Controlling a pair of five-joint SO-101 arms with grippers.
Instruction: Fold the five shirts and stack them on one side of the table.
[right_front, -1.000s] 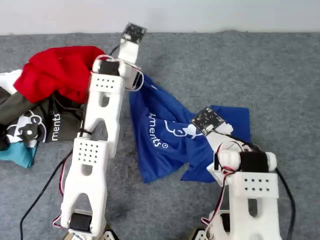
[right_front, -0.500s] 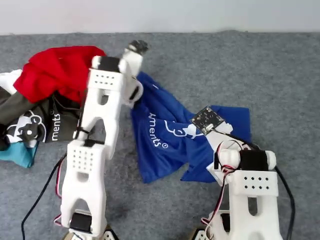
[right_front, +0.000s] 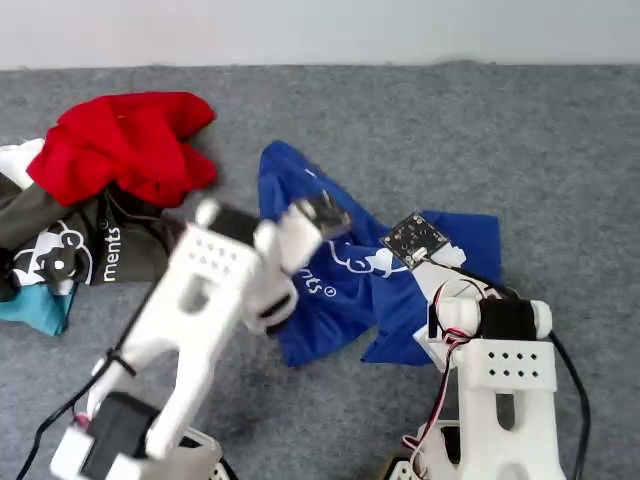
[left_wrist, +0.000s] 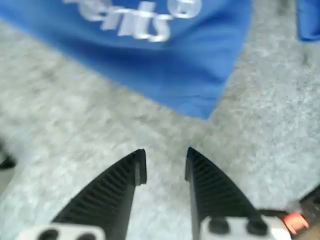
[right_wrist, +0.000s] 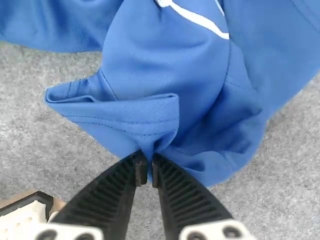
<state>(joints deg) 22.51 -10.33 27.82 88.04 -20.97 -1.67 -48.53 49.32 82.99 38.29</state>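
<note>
- One grey felt table meets a white wall at its far edge.
- Blue shirt lies crumpled mid-table, long axis far-left to near-right.
- Right gripper pinches its fold; left gripper gapes slightly, empty.

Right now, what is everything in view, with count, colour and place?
blue shirt: one, blue, crumpled mid-table.
red shirt: one, red, far left, atop the pile.
dark shirt: one, dark grey, under the red shirt.
teal shirt: one, teal, left edge, by the dark shirt.
white shirt: one, white, left edge.
table: one, grey.
left gripper: one, black, open over bare table beside the blue shirt.
right gripper: one, black, shut on the blue shirt's fold.
</note>
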